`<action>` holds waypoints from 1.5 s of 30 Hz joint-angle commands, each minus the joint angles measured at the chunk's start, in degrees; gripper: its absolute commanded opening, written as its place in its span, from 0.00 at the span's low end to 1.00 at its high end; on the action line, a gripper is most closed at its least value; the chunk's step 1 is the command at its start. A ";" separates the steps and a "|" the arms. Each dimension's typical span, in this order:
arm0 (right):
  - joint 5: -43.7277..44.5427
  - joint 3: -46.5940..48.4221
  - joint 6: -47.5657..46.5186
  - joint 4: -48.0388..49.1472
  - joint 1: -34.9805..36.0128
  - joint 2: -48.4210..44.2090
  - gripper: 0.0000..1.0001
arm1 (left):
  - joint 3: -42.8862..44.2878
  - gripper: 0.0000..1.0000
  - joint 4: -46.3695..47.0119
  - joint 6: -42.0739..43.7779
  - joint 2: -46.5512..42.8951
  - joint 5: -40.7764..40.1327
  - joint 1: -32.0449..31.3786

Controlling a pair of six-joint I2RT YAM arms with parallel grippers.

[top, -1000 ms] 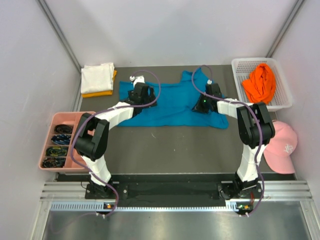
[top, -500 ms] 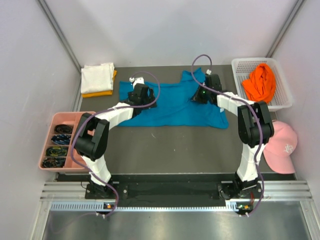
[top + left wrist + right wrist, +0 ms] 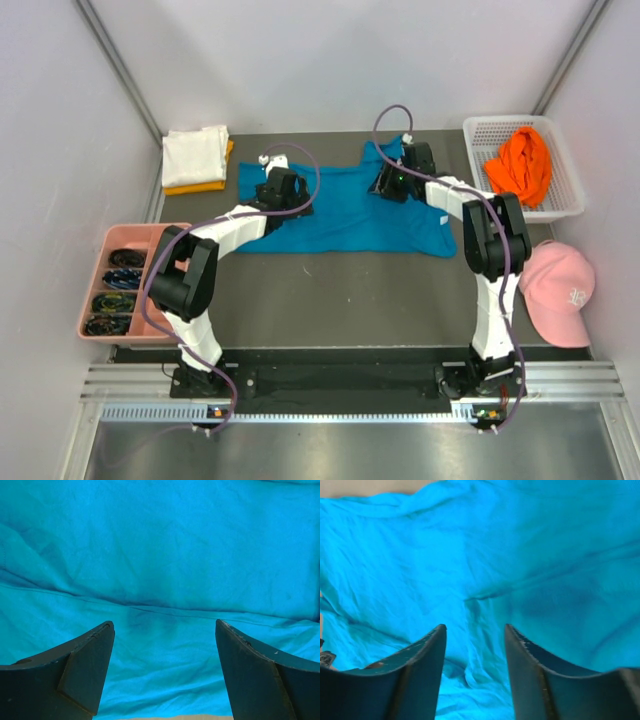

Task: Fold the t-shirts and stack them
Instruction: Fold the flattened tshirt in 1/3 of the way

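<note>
The right end effector (image 3: 475,630) is found moved from the right side of the teal-blue t-shirt (image 3: 345,215) to near the base of its far sleeve. Its jaws, clamped a second ago, are now parted to a moderate gap with nothing between them, and the cloth is spread on the table (image 3: 330,290) just beneath. The left end effector (image 3: 165,630) is kept wide and empty over the same shirt, so the release is judged to end one pull, and a fresh grasp is needed before folding.

The teal-blue t-shirt (image 3: 345,210) is soft, matt cloth.
</note>
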 commanded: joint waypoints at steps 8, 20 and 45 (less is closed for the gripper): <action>1.02 4.90 -4.60 2.27 0.38 -3.19 0.59 | 1.66 0.85 -0.80 0.21 -1.02 0.75 0.23; 19.48 -11.26 -7.07 -9.42 0.38 -23.73 0.64 | -3.68 0.87 -3.44 1.97 -10.06 -3.21 0.76; 32.41 -39.40 2.25 -18.83 -4.88 -47.06 0.65 | -25.94 0.88 -8.01 -1.81 -33.10 -3.47 9.90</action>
